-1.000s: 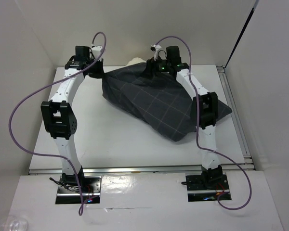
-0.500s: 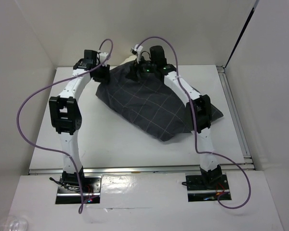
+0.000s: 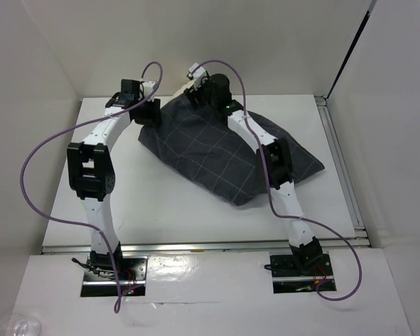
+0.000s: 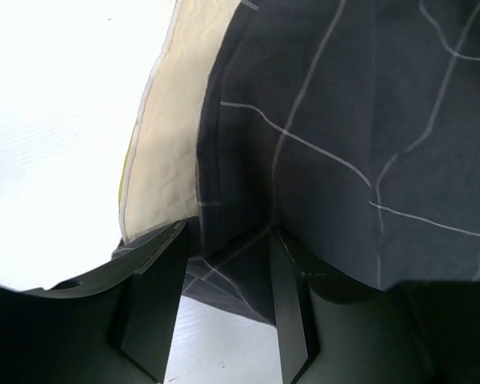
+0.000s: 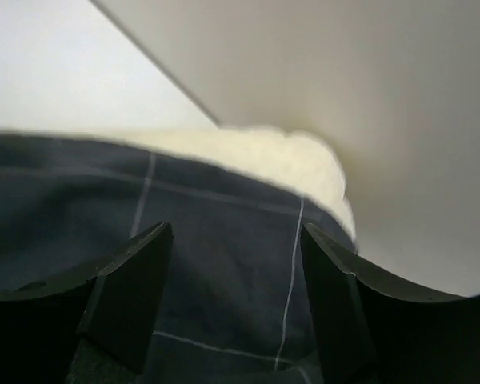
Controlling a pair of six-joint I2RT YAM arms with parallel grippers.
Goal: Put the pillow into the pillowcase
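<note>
So the white tabletop [image 3: 161, 203] took up most of the overhead shot. The pillowcase [image 3: 203, 150] lay across its middle and right side as a lumpy, stuffed shape. Its long axis ran diagonally, from the upper centre of the frame down to the right edge, with one corner sagging toward the bottom.

From above I honestly could pick out only a cream edge of the pillow at the case's top end, the rest was all dark check fabric and arms. The wrist cams filled that in. In the left one the pillow [image 4: 164, 152] showed as a cream strip poking out past the case's hem in the upper left, with a thin yellow line along its outer edge. The right one caught a rounded pale corner sticking up over the fabric edge in the upper middle, against the back wall [image 5: 368, 72].

The left pincer [image 4: 228, 264] sat at the upper-left end of the case. It was released, fingers apart, with the hem hanging loose between them. The right pincer [image 5: 236, 240] was at the far top end, spread wide over the checked cloth and not clenched on anything. I couldn't tell whether it touched the fabric.
</note>
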